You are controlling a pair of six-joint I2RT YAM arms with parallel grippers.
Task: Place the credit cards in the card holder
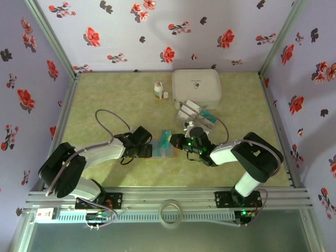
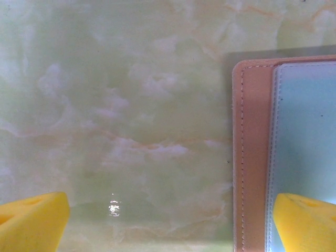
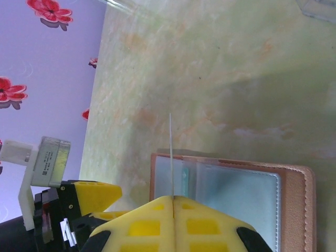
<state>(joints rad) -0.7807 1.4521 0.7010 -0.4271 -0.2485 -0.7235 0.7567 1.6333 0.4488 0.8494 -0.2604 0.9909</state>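
My right gripper (image 3: 172, 198) pinched shut on card (image 3: 171, 152), held edge-on above open wallet (image 3: 294, 189) so it can slide in. My left gripper (image 2: 168, 218) spread wide, one finger (image 2: 304, 223) over wallet edge, likely to steady it. Wallet flat on table (image 2: 105, 105); spare cards (image 1: 195, 112) beside white box (image 1: 196, 86).

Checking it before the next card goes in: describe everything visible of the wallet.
The wallet lies open and flat on the green marbled table. Its tan, leather-like cover has stitched edges and rounded corners; inside are pale blue-grey, glossy pockets. The right gripper, shut on a thin card, holds it edge-on over the wallet's end; contact is unclear.
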